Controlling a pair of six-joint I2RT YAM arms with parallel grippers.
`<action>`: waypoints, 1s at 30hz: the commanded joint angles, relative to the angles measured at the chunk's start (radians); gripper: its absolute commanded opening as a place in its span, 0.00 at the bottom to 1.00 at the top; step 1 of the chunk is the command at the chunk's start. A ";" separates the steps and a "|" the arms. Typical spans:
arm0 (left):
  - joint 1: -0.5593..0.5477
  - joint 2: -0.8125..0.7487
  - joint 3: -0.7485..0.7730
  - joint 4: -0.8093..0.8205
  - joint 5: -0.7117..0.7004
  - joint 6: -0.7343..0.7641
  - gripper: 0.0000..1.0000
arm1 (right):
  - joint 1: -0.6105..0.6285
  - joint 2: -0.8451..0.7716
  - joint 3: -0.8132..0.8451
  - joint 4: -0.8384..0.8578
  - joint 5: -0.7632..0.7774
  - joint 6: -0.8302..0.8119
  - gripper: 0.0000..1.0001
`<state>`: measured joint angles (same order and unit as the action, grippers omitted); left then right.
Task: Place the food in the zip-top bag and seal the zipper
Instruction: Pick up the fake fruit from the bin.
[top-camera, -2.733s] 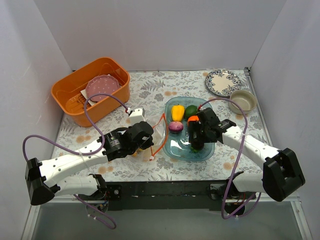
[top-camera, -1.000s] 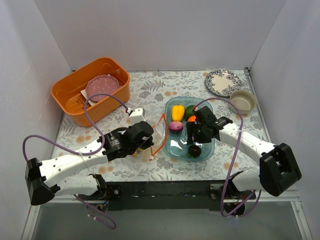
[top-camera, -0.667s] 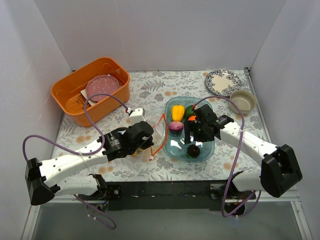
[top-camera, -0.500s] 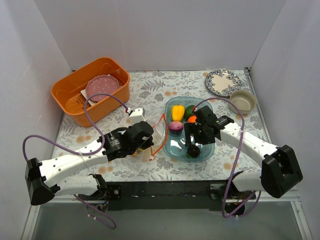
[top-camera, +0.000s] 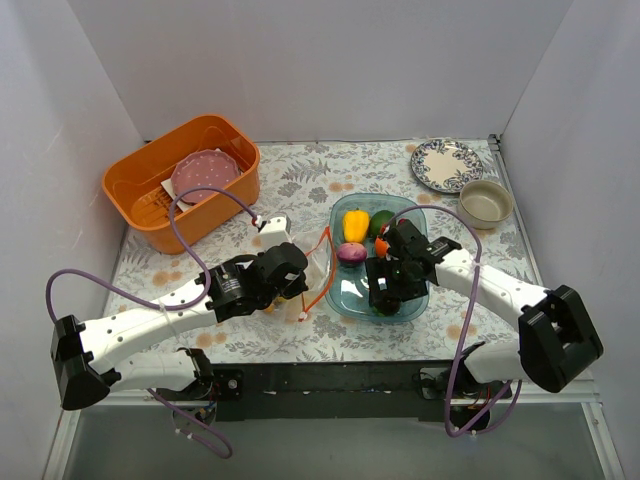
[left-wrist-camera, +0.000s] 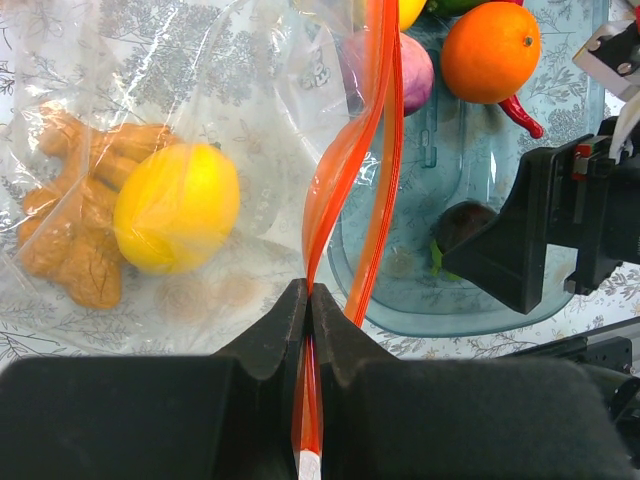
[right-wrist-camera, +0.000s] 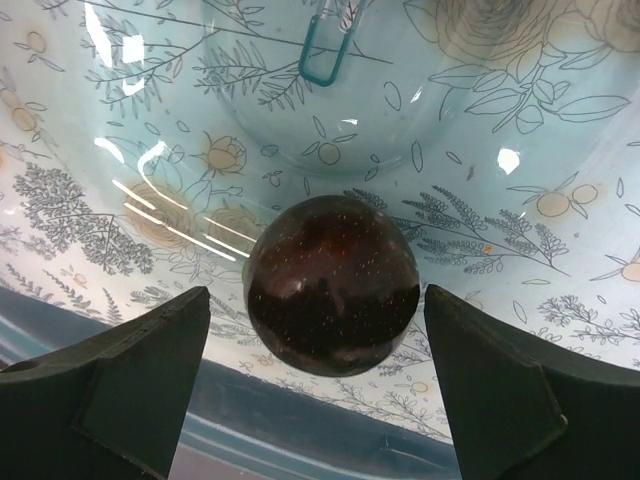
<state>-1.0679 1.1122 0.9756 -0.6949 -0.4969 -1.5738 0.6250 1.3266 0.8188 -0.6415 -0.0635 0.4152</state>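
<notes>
Left wrist: the left pincer (left-wrist-camera: 308, 298) is seen clamped tight on the zipper (left-wrist-camera: 383, 60), whose two orange-red strips are parted beyond the pinch, so the mouth of the zip-top bag (left-wrist-camera: 250, 80) is held open. The bag is laid on the floral tabletop (top-camera: 290, 180) just beside the blue tray (right-wrist-camera: 480, 120). A lemon (left-wrist-camera: 178, 208) and a brown knobbly piece (left-wrist-camera: 70, 240) are seen inside the bag, touching each other. Right wrist: the right pincer (right-wrist-camera: 315, 300) is spread wide inside the tray, with a dark round fruit (right-wrist-camera: 331, 283) framed between its fingers; a gap is seen on both sides and nothing is gripped. Top external: the yellow pepper (top-camera: 354, 224), a green piece (top-camera: 382, 221) and the purple onion (top-camera: 351, 253) are grouped at the tray's far end. The orange (left-wrist-camera: 490, 50) and red chili (left-wrist-camera: 520, 112) are also found in the tray, touching. An orange basket (top-camera: 180, 180) is set far left, a patterned plate (top-camera: 445, 163) and a bowl (top-camera: 486, 200) far right.
</notes>
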 joint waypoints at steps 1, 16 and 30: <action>0.006 -0.015 0.014 0.011 -0.008 0.005 0.03 | 0.005 0.016 -0.009 0.055 -0.004 0.002 0.92; 0.008 -0.014 0.011 0.008 -0.006 0.003 0.03 | 0.005 -0.033 0.020 0.057 0.024 0.020 0.44; 0.006 0.000 0.037 0.014 0.004 0.021 0.03 | 0.019 -0.277 0.077 0.316 -0.067 0.142 0.41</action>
<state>-1.0676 1.1122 0.9756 -0.6952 -0.4957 -1.5692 0.6300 1.0920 0.8505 -0.4858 -0.0570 0.5007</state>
